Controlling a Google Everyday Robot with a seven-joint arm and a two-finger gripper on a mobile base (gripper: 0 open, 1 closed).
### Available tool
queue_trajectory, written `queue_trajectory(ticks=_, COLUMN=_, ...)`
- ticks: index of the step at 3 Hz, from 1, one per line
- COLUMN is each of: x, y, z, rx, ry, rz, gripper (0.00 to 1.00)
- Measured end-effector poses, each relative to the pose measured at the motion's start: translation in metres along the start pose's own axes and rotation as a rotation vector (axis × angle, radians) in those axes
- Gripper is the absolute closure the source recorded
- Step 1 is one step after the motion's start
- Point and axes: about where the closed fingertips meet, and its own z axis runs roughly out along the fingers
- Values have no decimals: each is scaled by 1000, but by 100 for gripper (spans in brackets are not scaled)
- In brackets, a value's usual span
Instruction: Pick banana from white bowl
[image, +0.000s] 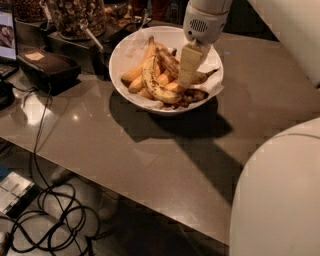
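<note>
The white bowl (125, 52) stands on the grey table, lined with crumpled white paper and holding several bananas. The dark brown mottled banana (169, 60) lies across the bowl's middle, its thin dark stem pointing right toward the rim. A yellower speckled banana (151, 82) curves in front of it, and clean orange-yellow bananas (134, 75) lie on the left. My gripper (189, 67) hangs down from its white wrist into the right half of the bowl. It is right at the brown banana and hides part of it.
Glass jars of snacks (75, 15) and a black box (47, 67) stand left of the bowl. Cables (45, 200) trail over the table's front edge to the floor. My white body (280, 195) fills the lower right corner.
</note>
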Motion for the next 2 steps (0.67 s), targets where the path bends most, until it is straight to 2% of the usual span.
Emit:
queue_trajectory(ticks=1, x=2, y=-2, z=6, rx=-9, ry=13, rz=8, gripper=32)
queue_trajectory(ticks=2, x=5, y=-2, z=8, rx=-4, ry=23, rz=14, gripper=51)
